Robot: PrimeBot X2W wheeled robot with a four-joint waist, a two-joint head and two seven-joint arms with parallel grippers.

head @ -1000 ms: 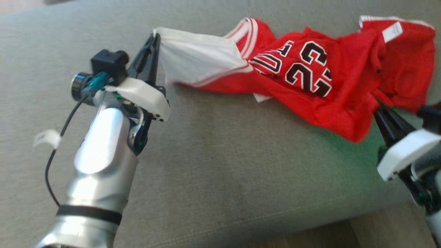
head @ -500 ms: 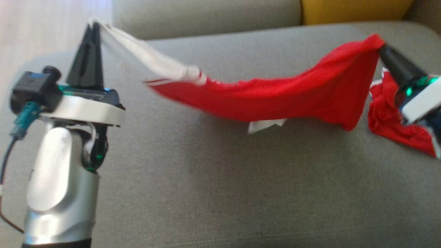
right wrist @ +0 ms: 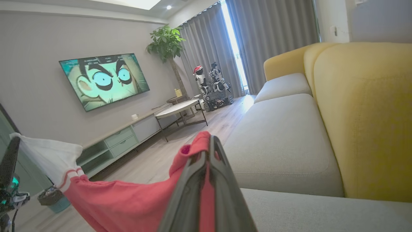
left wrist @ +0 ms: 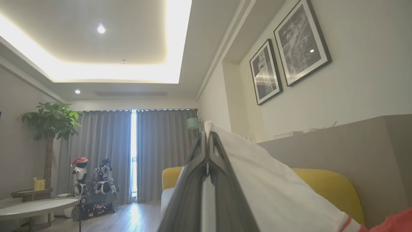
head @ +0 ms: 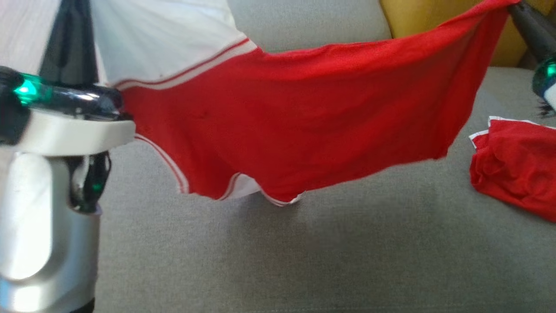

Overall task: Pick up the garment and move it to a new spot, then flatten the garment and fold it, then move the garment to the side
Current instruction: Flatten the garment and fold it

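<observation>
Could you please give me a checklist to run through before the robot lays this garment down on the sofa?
1. Left gripper shut on the white part of the garment: ok.
2. Right gripper shut on its red edge: ok.
3. Cloth taut between them: not ok, it sags.
4. Hem clear of the sofa seat: ok.
5. Landing spot bare: ok in the middle; another red cloth lies to the right.

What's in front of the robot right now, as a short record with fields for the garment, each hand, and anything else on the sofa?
held garment: red and white jersey, stretched in the air above grey fabric sofa seat
left hand: shut on white corner
right hand: shut on red edge
on seat: crumpled red cloth with white trim, robot's right
behind: yellow cushion
</observation>
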